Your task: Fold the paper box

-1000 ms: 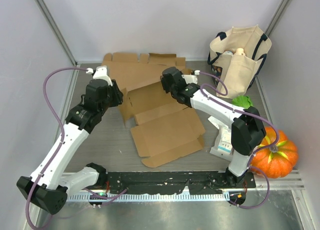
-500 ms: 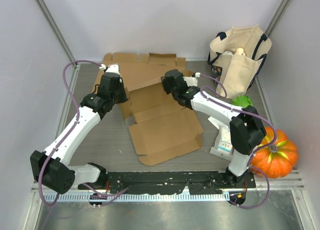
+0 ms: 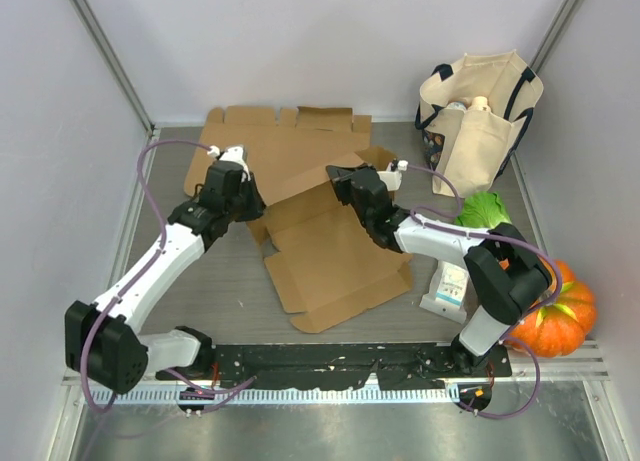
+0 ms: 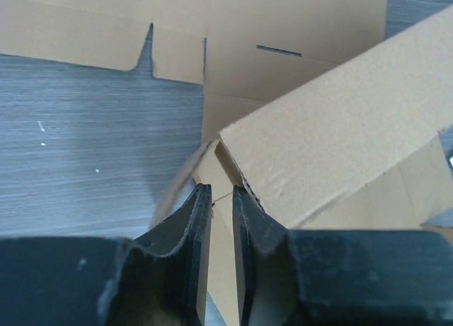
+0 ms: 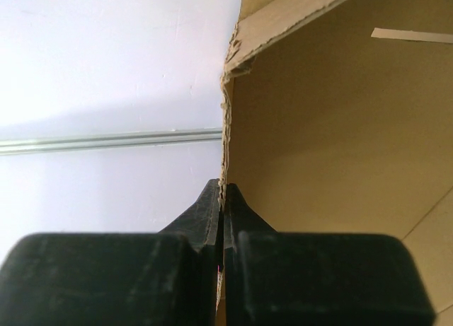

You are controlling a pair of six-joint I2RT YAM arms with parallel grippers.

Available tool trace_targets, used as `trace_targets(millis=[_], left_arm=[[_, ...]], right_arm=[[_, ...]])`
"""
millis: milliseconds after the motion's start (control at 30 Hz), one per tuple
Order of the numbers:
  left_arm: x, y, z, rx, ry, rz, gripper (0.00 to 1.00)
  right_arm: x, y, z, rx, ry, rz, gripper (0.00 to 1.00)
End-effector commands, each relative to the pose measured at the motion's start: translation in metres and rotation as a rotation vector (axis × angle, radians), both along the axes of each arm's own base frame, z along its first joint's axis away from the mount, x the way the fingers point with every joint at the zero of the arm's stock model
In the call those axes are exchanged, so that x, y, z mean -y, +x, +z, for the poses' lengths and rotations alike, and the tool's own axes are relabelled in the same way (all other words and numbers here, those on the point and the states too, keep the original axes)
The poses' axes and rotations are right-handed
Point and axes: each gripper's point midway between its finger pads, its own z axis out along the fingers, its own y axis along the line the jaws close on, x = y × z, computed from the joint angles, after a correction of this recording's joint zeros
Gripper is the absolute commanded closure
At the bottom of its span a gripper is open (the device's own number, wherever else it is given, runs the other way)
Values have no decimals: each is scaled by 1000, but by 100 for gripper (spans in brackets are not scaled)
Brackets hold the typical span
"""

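Note:
The paper box is a brown cardboard blank lying mostly flat in the middle of the table, with its far flaps toward the back wall. One middle panel is raised at a slant. My right gripper is shut on that panel's torn upper edge, and the thin card runs between the fingertips. My left gripper sits at the panel's left corner. Its jaws stand a narrow gap apart with tan card showing in the gap. Whether they pinch a flap is unclear.
A canvas tote bag stands at the back right. Below it are a green leafy item, a white carton and an orange pumpkin along the right side. Grey walls close in left, back and right.
My left arm swung in to the box's left corner and its jaws narrowed. My right gripper drew nearer, tilting the pinched panel up; the flat part shifted slightly.

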Motion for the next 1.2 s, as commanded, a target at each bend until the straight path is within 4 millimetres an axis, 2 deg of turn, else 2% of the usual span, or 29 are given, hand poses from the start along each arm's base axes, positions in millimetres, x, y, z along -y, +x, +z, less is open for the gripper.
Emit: trace_targets(millis=[0, 33, 67, 100, 133, 167, 300, 433, 500, 567, 600, 633, 667, 700, 733, 833, 900, 1000, 1067, 1100, 1167], left_arm=[[8, -9, 55, 178, -137, -38, 72], [2, -13, 55, 189, -132, -17, 68], [-5, -22, 70, 232, -147, 2, 63], [-11, -26, 73, 249, -142, 24, 55], [-18, -30, 73, 257, -131, 46, 52], [-33, -39, 81, 285, -111, 96, 50], [-68, -60, 74, 277, -52, 233, 38], [-80, -73, 49, 175, -44, 323, 35], [-73, -76, 37, 100, -68, 328, 49], [-66, -83, 26, 49, -94, 302, 57], [-60, -88, 13, 15, -118, 284, 57], [-54, -88, 19, 51, -184, 279, 55], [-51, -88, 16, 58, -216, 274, 47], [-48, -92, 0, 36, -233, 268, 42], [-46, -92, 0, 41, -262, 281, 40], [-43, -100, -8, -9, -264, 265, 54], [-33, -103, -11, -19, -289, 207, 57], [-14, -112, -18, -90, -387, 166, 62], [8, -120, -16, -142, -501, 97, 66], [15, -124, -29, -188, -561, 108, 68], [22, -117, -26, -148, -640, 104, 73]], right_arm=[[2, -7, 31, 127, 10, 23, 99], [2, -7, 29, 122, 17, 20, 99], [4, -8, 25, 113, 14, 17, 99], [4, -8, 26, 114, 14, 15, 99], [4, -8, 26, 113, 15, 15, 99], [4, -8, 28, 116, 20, 13, 99], [7, -7, 32, 107, 23, -2, 99], [6, -4, 33, 99, 34, 1, 99], [4, -4, 29, 84, 41, 3, 99], [4, -3, 26, 77, 42, 4, 99], [4, -4, 24, 71, 41, 5, 99], [3, -4, 23, 70, 43, 6, 99], [3, -4, 23, 71, 44, 7, 99], [3, -5, 24, 70, 46, 10, 99], [2, -5, 23, 69, 46, 13, 99], [4, -6, 24, 65, 35, 11, 99], [5, -5, 24, 61, 30, 5, 99], [4, -5, 23, 54, 35, 5, 99], [2, -5, 23, 52, 46, 7, 99], [2, -4, 24, 52, 51, 8, 99], [2, -4, 25, 55, 55, 8, 99]])
